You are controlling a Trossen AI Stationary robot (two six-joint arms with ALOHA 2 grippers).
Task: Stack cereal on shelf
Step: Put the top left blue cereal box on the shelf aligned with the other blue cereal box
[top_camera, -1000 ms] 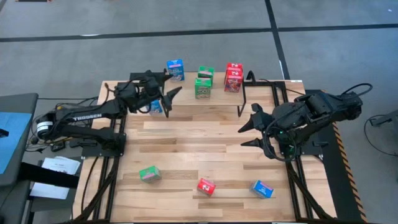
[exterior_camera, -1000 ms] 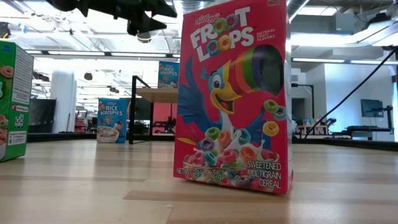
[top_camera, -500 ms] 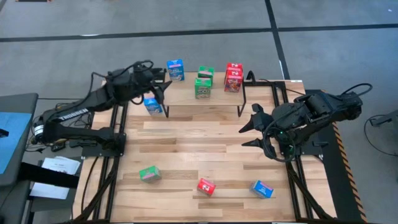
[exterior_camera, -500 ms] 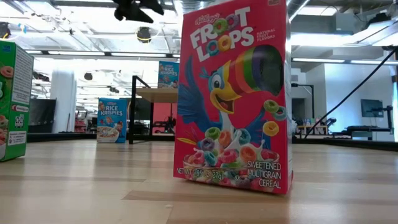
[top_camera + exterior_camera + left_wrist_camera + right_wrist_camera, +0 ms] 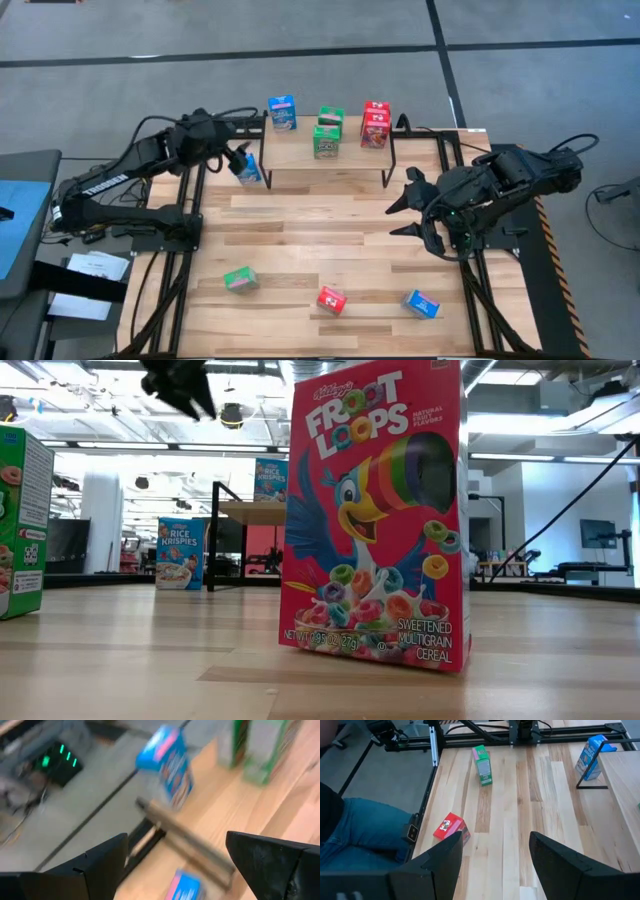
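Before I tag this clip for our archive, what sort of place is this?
Likely a robotics lab or workshop: a plank table on a metal frame, a bare concrete floor, and an open hall with ceiling lights.

Shelf (image 5: 350, 152) (on table (image 5: 330, 235)) carries five cereal boxes (image 5: 326, 141).

Pale light-wood plank tabletop (image 5: 330, 230) with streaky grain. Low light-wood shelf board (image 5: 350, 158) on thin black metal legs. Small cardboard cereal boxes: blue (image 5: 282, 113), green (image 5: 327, 141) and red (image 5: 375, 125) ones on the shelf, blue one (image 5: 247, 167) beside it; green (image 5: 240, 279), red (image 5: 331, 299), blue (image 5: 421, 303) on the near tabletop. Low view: red Froot Loops box (image 5: 375, 515) shows a blue toucan and rainbow-striped beak. Both arms dark black.
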